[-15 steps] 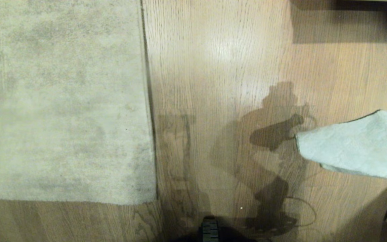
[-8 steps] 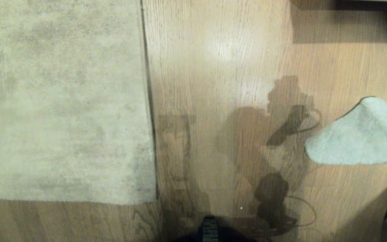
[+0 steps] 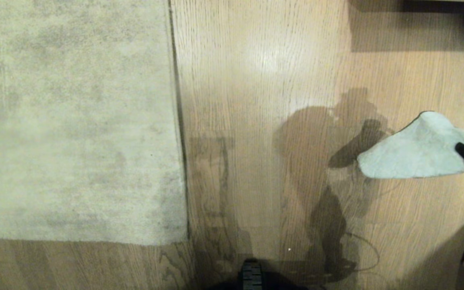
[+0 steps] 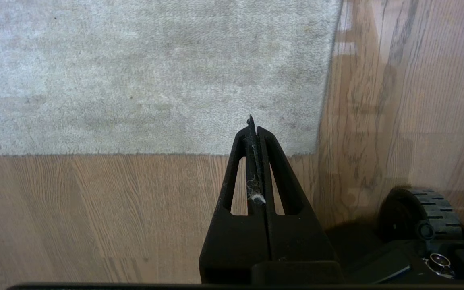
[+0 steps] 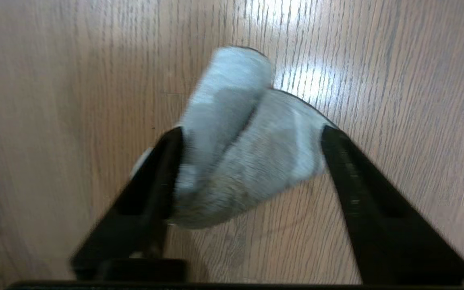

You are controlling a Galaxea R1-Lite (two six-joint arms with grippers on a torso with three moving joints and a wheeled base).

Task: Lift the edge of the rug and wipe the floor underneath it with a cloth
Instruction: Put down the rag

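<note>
Little of the task looks done: the rug edge [image 3: 180, 133] lies flat on the floor [image 3: 256, 80], unlifted, and no wiping under it has begun. The cloth [image 3: 411, 155] sits bunched at the robot's right, well apart from the rug, between the spread fingers of the right end effector [image 5: 252, 161], which is not yet clamped (a pickup under way, I judge). The left end effector [image 4: 253, 129] hangs closed and empty near the rug's corner. Glossy wood planks, shadowed.
</note>
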